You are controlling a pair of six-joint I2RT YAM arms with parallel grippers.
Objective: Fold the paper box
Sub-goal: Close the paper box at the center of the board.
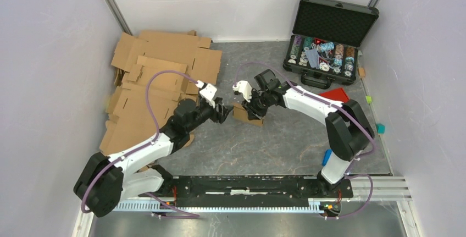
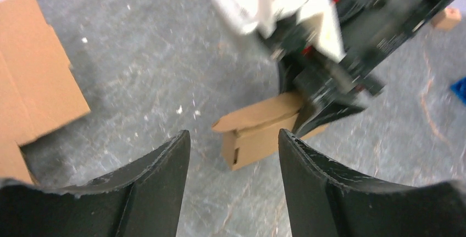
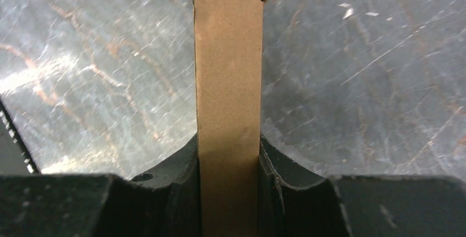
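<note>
the paper box (image 2: pixel 264 130) was near the middle of the bench (image 1: pixel 264 149), well clear of every edge, held tilted just above it with one flap lifted at the end facing the left arm. the right gripper (image 3: pixel 227 154) was clamped on it, the fingers (image 3: pixel 181 165) pressed against both faces of a narrow cardboard panel, most likely to hold the box steady while a flap was worked. the left gripper (image 2: pixel 233 138) stood with its jaws apart and nothing between them, just beside the open end of the box, aimed at that end as if placed to push or tuck the flap; whether it touched the cardboard could not be told. counted out, there were two arms, two grippers and one small box between them. one black case (image 1: pixel 334 23) sat open at the far right corner of the bench, and one red lid (image 1: pixel 335 94) lay just in front of it. the larger cardboard sheets (image 1: pixel 165 55) were heaped along the left edge toward the far left corner, overlapping too much to count, though clearly many.
</note>
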